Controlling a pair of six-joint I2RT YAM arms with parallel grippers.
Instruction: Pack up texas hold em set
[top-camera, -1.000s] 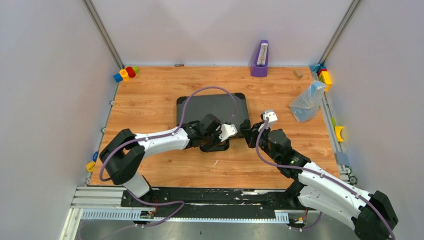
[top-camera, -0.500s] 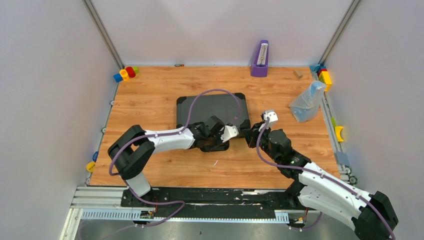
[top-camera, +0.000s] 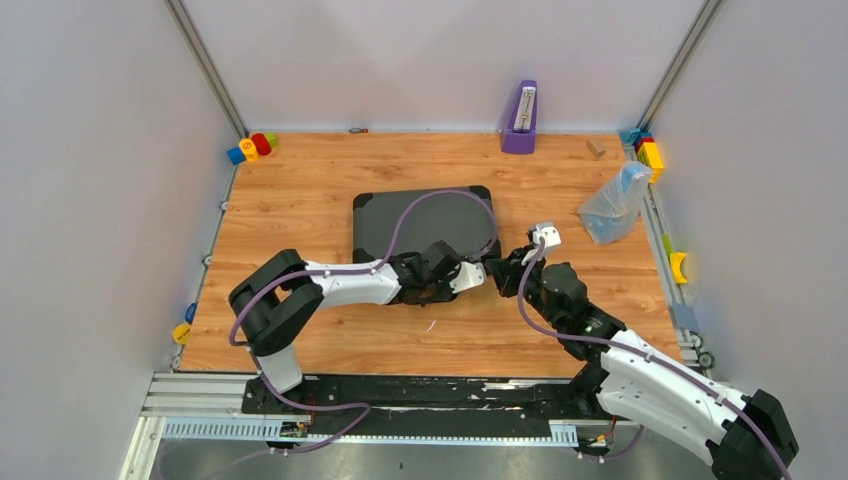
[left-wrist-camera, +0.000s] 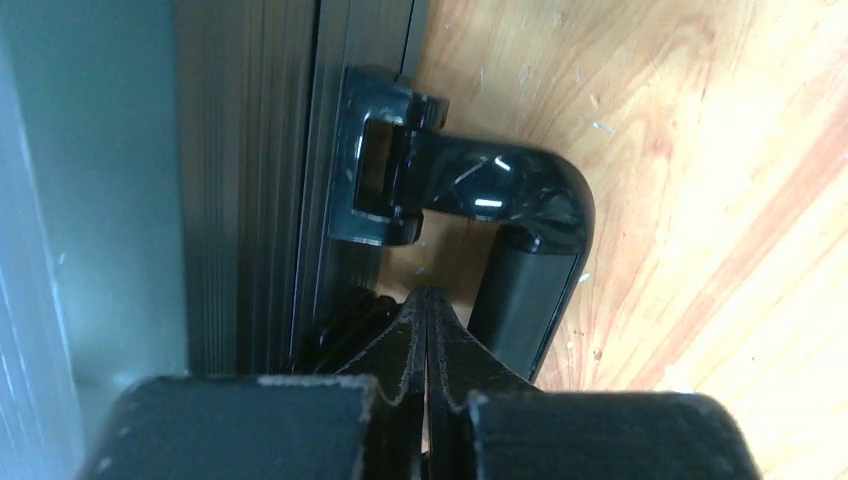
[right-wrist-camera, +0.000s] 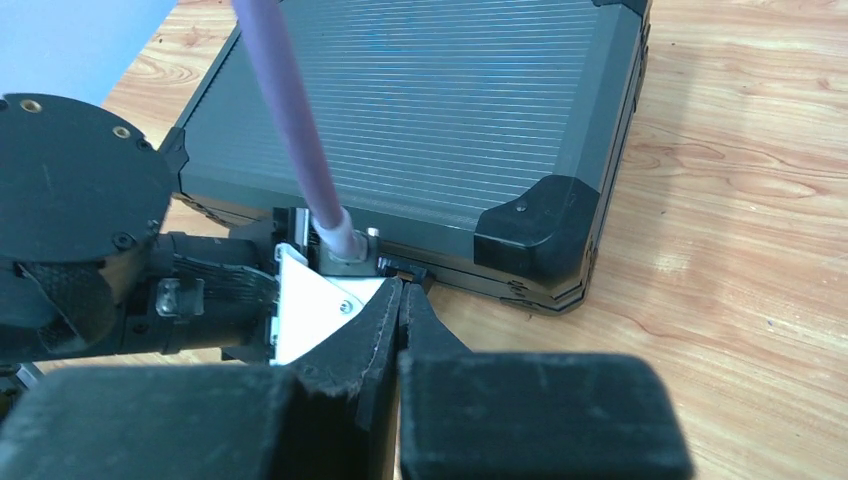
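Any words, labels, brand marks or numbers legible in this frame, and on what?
No text is legible.
On the black ribbed briefcase and its black plastic handle: no lettering visible.
On the purple metronome: the front scale is too small to read.
On the yellow toy block: a dark mark, too small to read.

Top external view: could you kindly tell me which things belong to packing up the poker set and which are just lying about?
Job in hand:
black briefcase, lid shut
its handle, by the shut left gripper
right gripper, shut at the case's near edge

Lying about:
purple metronome
clear plastic bag
coloured toys, far-left corner
coloured blocks, right edge
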